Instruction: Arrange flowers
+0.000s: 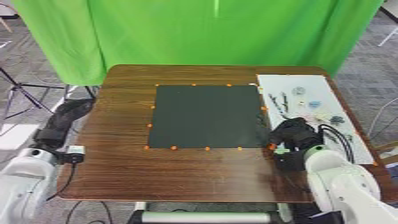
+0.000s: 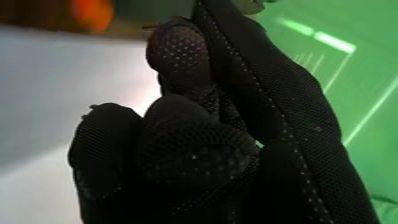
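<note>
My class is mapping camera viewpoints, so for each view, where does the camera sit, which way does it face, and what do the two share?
Head view: on the robot's head, facing forward and down over the table and dark mat; left arm, left hand, right arm and right hand show.
Right wrist view: on the right wrist, looking along the right hand's black glove past the white sheet towards the green curtain.
Shared: right hand, white sheet, green curtain.

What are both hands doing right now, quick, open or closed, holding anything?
Left hand: open, nothing seen in it, beside the table's left edge.
Right hand: can't tell if it's closed on anything.
</note>
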### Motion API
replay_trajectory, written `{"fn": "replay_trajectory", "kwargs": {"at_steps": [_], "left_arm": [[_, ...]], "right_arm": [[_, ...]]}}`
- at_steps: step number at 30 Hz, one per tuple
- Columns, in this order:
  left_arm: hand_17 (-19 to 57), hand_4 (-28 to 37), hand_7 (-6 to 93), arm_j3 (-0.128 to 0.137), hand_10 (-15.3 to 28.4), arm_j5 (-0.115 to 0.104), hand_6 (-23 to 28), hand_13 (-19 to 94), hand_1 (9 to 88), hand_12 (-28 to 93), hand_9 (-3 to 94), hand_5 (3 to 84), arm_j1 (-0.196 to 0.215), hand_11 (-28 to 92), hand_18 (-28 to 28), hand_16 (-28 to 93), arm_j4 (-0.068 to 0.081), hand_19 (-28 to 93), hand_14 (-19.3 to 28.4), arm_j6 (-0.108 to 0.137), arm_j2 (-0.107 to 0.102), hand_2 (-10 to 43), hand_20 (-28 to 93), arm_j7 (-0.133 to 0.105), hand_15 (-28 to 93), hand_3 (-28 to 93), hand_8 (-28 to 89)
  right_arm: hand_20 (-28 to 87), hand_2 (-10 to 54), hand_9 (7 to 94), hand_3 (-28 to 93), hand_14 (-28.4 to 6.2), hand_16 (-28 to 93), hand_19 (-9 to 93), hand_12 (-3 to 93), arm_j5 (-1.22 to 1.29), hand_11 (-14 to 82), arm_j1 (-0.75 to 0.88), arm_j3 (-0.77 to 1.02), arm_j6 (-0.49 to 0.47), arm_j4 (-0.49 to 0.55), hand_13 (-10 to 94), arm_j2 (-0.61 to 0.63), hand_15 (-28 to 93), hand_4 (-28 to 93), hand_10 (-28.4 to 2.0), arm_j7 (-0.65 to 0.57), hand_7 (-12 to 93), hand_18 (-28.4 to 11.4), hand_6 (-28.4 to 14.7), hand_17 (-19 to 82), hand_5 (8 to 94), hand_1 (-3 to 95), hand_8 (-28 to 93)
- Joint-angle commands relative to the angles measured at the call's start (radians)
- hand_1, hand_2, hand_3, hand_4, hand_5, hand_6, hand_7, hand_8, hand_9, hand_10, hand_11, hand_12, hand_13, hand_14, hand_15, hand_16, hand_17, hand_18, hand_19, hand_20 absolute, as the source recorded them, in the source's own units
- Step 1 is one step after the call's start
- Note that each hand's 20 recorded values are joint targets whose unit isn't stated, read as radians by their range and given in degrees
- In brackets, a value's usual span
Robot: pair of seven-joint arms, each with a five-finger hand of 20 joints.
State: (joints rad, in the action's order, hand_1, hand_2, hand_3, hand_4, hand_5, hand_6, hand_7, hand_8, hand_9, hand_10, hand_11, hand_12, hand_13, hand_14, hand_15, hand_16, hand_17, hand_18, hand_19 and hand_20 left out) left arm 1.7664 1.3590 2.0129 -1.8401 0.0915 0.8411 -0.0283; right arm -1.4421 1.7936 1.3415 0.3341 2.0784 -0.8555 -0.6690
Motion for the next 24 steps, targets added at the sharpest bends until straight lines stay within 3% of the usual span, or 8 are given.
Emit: {"fn": "replay_trajectory", "kwargs": {"at_steps": [1,8,13,15,18,19,22,24], "left_arm": [[-5.8,-28.0,7.8,0.015,12.1,0.020,5.3,15,18.5,10,31.9,37.5,0.010,12,3.7,-1,0.070,-1,9.6,0.072,-0.025,1.2,9,-0.004,0,62,-5],[-6.4,-28.2,8.0,0.008,11.6,0.028,5.0,15,17.9,10,30.9,37.0,0.019,11,3.5,-1,0.079,-1,9.3,0.096,-0.027,0.5,8,-0.024,0,62,-6],[-7.2,-28.3,8.1,-0.043,11.2,0.015,4.7,13,17.7,10,29.5,36.2,0.000,10,2.9,-1,0.102,-1,8.4,0.190,-0.043,-0.2,8,-0.120,-1,62,-6],[-6.3,-28.3,8.9,-0.077,11.1,-0.058,4.6,14,17.9,11,29.7,36.4,-0.009,11,2.4,-1,0.106,-1,8.1,0.271,-0.052,-0.3,8,-0.183,-1,62,-6],[-3.0,-28.2,11.3,-0.129,11.4,-0.220,4.5,17,17.9,10,32.0,37.8,-0.036,13,2.7,-2,0.106,0,8.8,0.369,-0.065,0.6,8,-0.292,1,63,-7],[-1.5,-28.2,12.0,-0.162,11.4,-0.242,4.5,19,18.0,10,32.9,38.3,-0.067,14,3.0,-2,0.111,0,9.2,0.409,-0.071,1.2,9,-0.308,2,64,-7],[4.5,-28.1,15.6,-0.176,11.9,-0.317,3.8,25,21.0,8,37.1,40.4,-0.081,18,4.2,-3,0.098,1,10.4,0.430,-0.077,6.8,11,-0.358,5,68,-9],[5.4,-28.2,16.0,-0.185,12.2,-0.325,3.7,26,22.2,8,38.2,41.7,-0.093,19,4.3,-3,0.096,2,10.6,0.426,-0.079,10.2,11,-0.361,6,69,-9]], "right_arm": [[42,-9.5,87.4,47,-0.7,22,87,43.6,0.097,35.2,-0.226,-0.154,-0.017,-0.050,94,-0.070,61,0,-14.0,0.035,51,-2.0,-8.8,78,70.6,71.3,5],[42,-9.5,87.6,47,-0.8,21,86,43.3,0.169,35.1,-0.326,-0.274,-0.021,-0.128,94,-0.154,61,1,-14.1,0.030,51,-2.0,-8.8,78,70.7,71.3,4],[42,-9.5,87.6,47,-0.8,21,86,43.2,0.189,35.0,-0.361,-0.319,-0.002,-0.167,94,-0.203,61,1,-14.0,0.022,51,-2.0,-8.7,78,70.7,71.4,4],[42,-9.5,87.7,47,-0.9,21,86,43.0,0.190,34.9,-0.372,-0.337,0.001,-0.178,94,-0.219,61,1,-14.0,0.017,51,-2.0,-8.7,78,70.8,71.4,4],[42,-9.5,87.8,46,-1.0,21,86,42.8,0.189,34.8,-0.386,-0.368,-0.003,-0.194,94,-0.240,61,1,-14.0,0.015,51,-1.8,-8.7,79,70.8,71.5,4],[41,-9.5,87.8,46,-1.0,21,85,42.6,0.197,34.8,-0.390,-0.379,0.005,-0.197,94,-0.246,60,1,-14.0,0.013,51,-1.7,-8.7,79,70.9,71.6,4],[41,-9.5,88.1,46,-1.2,20,85,42.1,0.210,34.1,-0.391,-0.401,0.010,-0.208,94,-0.267,60,1,-13.9,0.005,51,-1.7,-8.7,79,71.1,71.8,4],[41,-9.5,88.2,46,-1.2,20,85,42.1,0.199,33.8,-0.392,-0.417,0.013,-0.217,94,-0.283,60,1,-13.8,0.004,51,-1.7,-8.7,79,71.2,71.8,3]]}}
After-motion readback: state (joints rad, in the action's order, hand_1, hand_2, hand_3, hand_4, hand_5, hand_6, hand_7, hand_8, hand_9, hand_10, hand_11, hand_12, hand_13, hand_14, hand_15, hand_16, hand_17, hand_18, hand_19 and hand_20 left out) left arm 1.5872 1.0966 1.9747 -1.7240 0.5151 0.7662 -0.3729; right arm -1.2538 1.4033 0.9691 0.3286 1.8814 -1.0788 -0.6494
